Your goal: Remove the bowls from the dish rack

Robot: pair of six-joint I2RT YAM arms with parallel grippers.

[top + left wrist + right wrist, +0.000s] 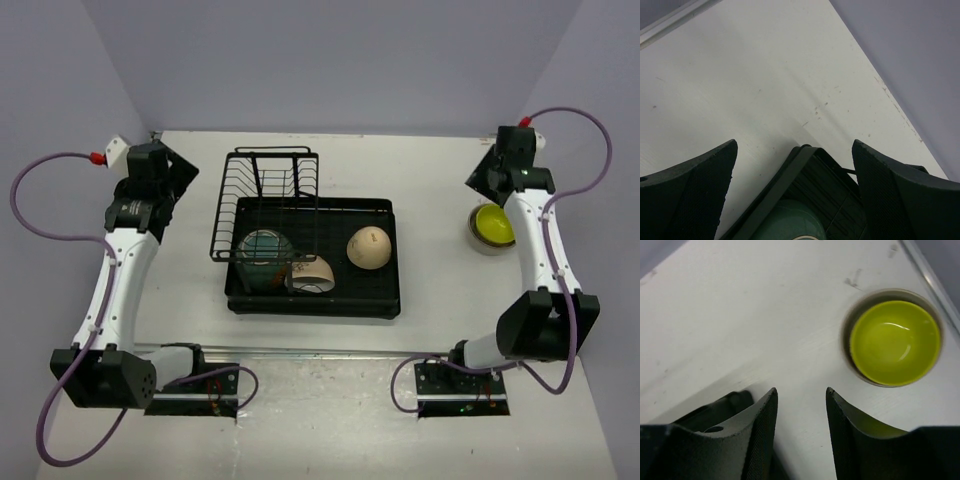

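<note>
Three bowls show in the dish rack overhead, one by left wrist; left tool, right tool spread empty.

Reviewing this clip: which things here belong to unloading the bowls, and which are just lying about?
Belongs to the job:
- dish rack
- teal bowl, banded bowl and beige bowl, all inside it
- yellow-green bowl, out on the table at the right

Not part of it:
- table
- purple cables on the arms
</note>
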